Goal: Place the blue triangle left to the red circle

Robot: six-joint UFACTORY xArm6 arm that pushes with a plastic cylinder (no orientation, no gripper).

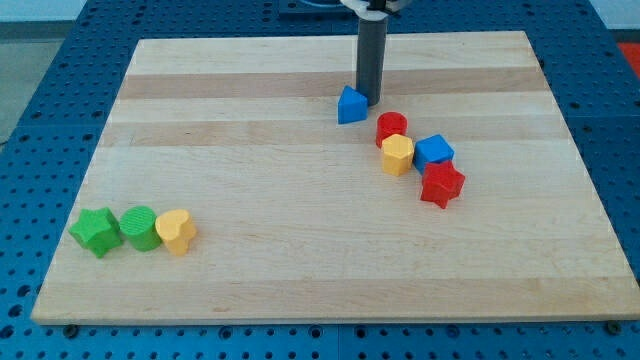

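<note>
The blue triangle [351, 105] lies on the wooden board [300, 200], up and to the left of the red circle [392, 127]. A small gap separates the two. My tip [368, 101] stands just right of the blue triangle's upper edge, touching or nearly touching it, and above the red circle. The rod rises straight up to the view's top.
A yellow block [397, 154] sits just below the red circle, with a blue block [434, 151] to its right and a red star-like block [442, 185] below that. At the lower left stand a green star [97, 231], a green cylinder [139, 227] and a yellow heart [177, 231].
</note>
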